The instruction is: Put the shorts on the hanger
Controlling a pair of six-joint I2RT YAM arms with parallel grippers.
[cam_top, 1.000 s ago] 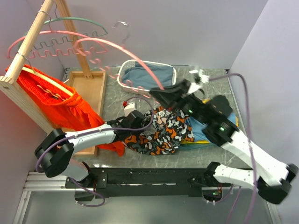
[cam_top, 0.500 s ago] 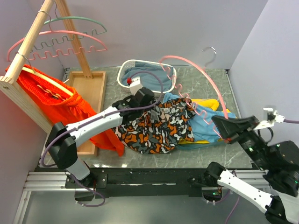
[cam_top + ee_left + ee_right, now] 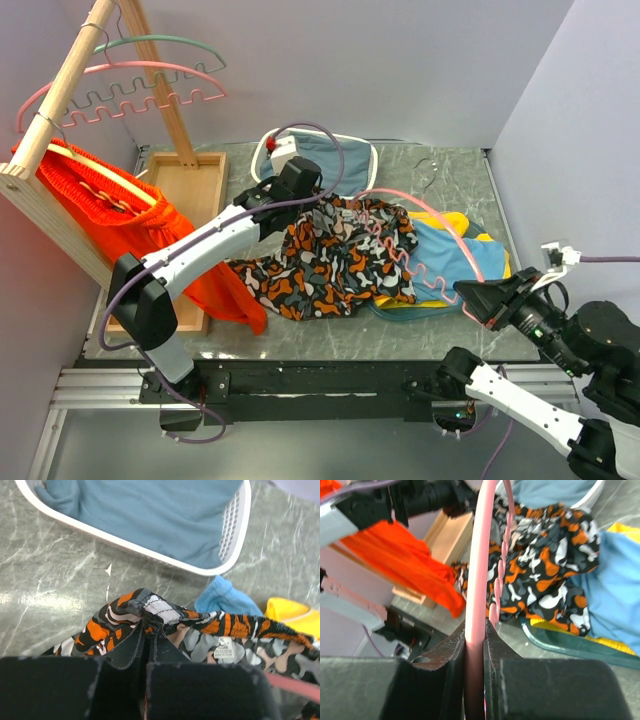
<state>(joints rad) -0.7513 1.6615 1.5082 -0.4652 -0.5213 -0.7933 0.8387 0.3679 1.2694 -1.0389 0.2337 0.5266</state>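
Both closed on something, left gripper (image 3: 150, 632) pinching the shorts (image 3: 225, 626) waistband, right gripper (image 3: 475, 635) clamped on the pink hanger (image 3: 481, 555).

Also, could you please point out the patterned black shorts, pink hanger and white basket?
Patterned black fabric shorts (image 3: 330, 265), top view, mid-cloth.
Thin pink curved hanger (image 3: 477, 580), right wrist view, bar.
White plastic basket (image 3: 231, 522), left wrist view, perforated wall.

Observed shorts (image 3: 340, 262): black fabric, orange, white and grey blobs. Lying crumpled mid-table (image 3: 450, 170), right edge over blue and yellow clothes (image 3: 445, 255); elastic waistband bunched into a raised pinch at far-left corner. Observed hanger (image 3: 476, 580): thin, pink, curved, wavy lower bar, small wire hook at far side. Tilted over shorts' right half, near end raised; contact with fabric not determinable.
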